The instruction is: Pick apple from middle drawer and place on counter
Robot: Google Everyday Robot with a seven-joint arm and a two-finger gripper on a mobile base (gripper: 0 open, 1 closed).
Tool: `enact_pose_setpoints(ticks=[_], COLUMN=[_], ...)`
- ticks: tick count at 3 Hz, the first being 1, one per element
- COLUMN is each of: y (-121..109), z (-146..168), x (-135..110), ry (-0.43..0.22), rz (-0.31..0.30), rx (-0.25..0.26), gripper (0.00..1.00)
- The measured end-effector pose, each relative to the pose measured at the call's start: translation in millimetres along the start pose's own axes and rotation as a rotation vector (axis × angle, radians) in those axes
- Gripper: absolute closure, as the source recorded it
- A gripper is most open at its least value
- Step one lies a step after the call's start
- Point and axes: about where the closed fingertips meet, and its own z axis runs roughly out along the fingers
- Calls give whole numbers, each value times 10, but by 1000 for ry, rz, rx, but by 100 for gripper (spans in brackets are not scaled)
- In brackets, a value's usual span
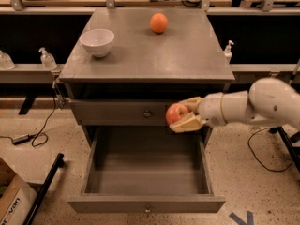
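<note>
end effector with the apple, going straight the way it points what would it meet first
The end effector, shut on the apple, points left across the closed drawer front; its knob likely comes first, though depth is unclear.

Black lettering runs up the side of the cardboard box [13,204] at the lower left of the frame, cut off and unreadable. The tool [183,117], centre right, clasps the apple [175,112].
</note>
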Motion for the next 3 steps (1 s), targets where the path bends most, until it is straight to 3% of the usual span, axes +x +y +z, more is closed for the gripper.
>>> enact_pose_setpoints(ticks=[1, 2, 3], y=[-96, -134, -153], z=[-471, -566, -475], x=[-923, -1127, -1121], ry=[-4, -16, -32], rz=[-142, -167, -148], rx=[43, 68, 79], gripper=[100, 100, 100])
